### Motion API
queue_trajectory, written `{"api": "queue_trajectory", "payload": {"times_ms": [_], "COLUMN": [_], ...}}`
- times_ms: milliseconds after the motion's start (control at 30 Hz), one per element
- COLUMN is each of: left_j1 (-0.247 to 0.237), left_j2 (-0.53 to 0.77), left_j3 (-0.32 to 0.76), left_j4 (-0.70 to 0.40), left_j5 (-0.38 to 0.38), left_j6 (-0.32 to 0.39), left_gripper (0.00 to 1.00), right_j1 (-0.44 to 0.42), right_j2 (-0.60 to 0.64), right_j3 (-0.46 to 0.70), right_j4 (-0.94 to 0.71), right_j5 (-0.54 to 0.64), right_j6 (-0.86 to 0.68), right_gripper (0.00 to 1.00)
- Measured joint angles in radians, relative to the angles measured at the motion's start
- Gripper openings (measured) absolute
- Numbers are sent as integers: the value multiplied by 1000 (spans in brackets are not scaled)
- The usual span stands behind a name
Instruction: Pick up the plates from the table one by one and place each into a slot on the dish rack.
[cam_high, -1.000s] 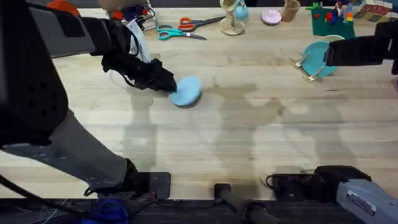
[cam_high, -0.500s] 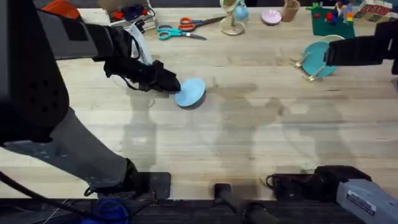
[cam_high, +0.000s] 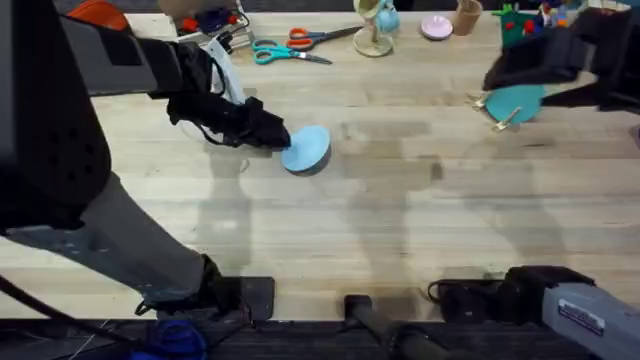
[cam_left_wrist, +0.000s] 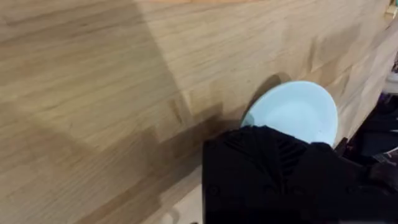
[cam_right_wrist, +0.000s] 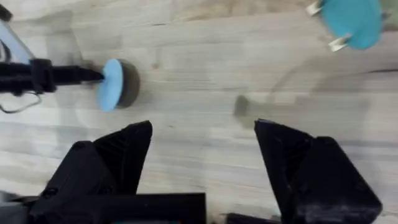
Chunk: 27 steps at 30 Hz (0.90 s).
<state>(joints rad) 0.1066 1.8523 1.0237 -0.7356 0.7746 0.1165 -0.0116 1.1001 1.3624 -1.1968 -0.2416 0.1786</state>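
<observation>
L gripper (cam_high: 272, 136) is gripping the pale blue plate (cam_high: 307, 147) by its 9 o'clock edge, tilted just off the table (cam_high: 400, 220) at ctr-left. R gripper (cam_right_wrist: 202, 158) is hanging w/ fingers spread wide, nothing btwn them, near the dish rack (cam_high: 497, 108) at 2 o'clock, which already holds a teal plate (cam_high: 517, 100). Risk: thin edge grip, so the plate may be slipping or pivoting during carry.

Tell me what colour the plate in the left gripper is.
Pale sky blue, plain; the plate shows best in the left wrist view.
</observation>
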Motion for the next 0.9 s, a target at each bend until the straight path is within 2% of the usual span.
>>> {"api": "queue_trajectory", "payload": {"times_ms": [233,633,900], "left_j1": [0,0,0], "left_j2": [0,0,0], "left_j3": [0,-1,-1], "left_j4": [2,3,3], "left_j5": [0,1,0], "left_j6": [0,0,0], "left_gripper": [43,42,42], "right_j1": [41,193,319], "right_j2": [95,254,382], "right_j3": [-12,-185,-197], "right_j4": [84,323,431], "right_j5": [-51,-173,-191], "right_j6": [116,256,320], "right_gripper": [993,995,995]}}
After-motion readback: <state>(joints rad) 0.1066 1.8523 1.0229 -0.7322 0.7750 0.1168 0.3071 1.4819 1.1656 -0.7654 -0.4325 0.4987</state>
